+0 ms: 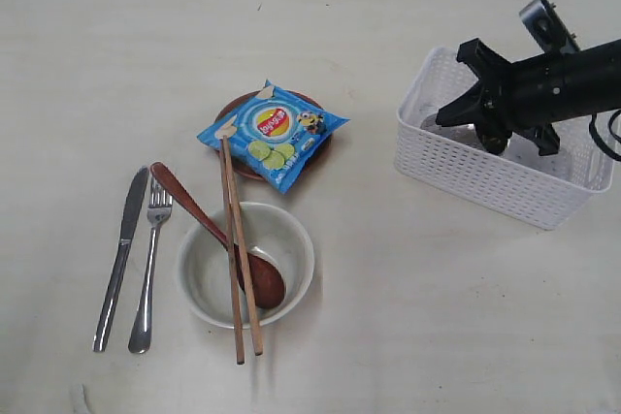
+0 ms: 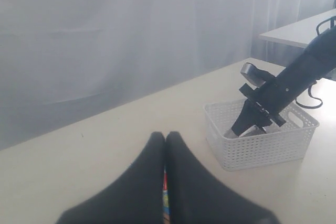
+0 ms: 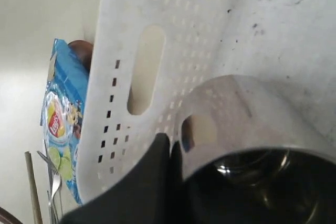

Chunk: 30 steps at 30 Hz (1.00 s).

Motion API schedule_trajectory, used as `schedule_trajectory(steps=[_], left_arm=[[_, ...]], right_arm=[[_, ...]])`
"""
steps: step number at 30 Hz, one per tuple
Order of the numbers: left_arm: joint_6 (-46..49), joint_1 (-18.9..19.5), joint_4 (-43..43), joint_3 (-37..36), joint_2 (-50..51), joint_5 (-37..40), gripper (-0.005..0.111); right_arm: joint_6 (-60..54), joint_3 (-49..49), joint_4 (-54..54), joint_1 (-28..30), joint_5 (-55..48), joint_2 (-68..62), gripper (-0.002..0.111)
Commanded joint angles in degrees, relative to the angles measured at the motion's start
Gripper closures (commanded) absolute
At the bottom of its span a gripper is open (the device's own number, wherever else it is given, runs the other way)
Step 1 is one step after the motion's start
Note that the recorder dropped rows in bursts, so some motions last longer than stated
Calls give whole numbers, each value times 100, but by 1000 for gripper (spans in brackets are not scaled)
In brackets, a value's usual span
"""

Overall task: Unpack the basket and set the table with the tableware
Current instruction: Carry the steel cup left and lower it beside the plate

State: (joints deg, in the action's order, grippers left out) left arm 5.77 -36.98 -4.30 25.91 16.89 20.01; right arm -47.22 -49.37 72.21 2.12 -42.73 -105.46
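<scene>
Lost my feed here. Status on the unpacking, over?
Left gripper jaws shut, empty. Right gripper jaws closed on steel cup rim, inside basket. Basket wall close beside cup.

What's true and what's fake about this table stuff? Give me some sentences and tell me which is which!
The blue snack bag lies on the brown plate. True.
The wooden spoon rests in the bowl. True.
The steel cup stands beside the bowl. False: it is inside the basket.
In the exterior view the fork lies right of the bowl. False: it lies left, beside the knife.
The left gripper is open. False: it is shut.
</scene>
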Motion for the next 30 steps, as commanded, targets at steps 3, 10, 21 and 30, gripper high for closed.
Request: schedule_trajectory(steps=[3, 10, 21, 30], left_arm=[[-27, 25, -73, -21, -18, -24, 107], [-27, 25, -73, -21, -18, -24, 107], [-27, 25, -73, -21, -18, -24, 107], [-27, 25, -39, -21, -18, -1, 107]], right_arm=[[-82, 1, -64, 44, 26, 536, 109], [1011, -918, -1463, -399, -80, 1498, 109], [4767, -4318, -5305, -2883, -1393, 459, 109], [5018, -6838, -5348, -4157, -2463, -1769, 109]])
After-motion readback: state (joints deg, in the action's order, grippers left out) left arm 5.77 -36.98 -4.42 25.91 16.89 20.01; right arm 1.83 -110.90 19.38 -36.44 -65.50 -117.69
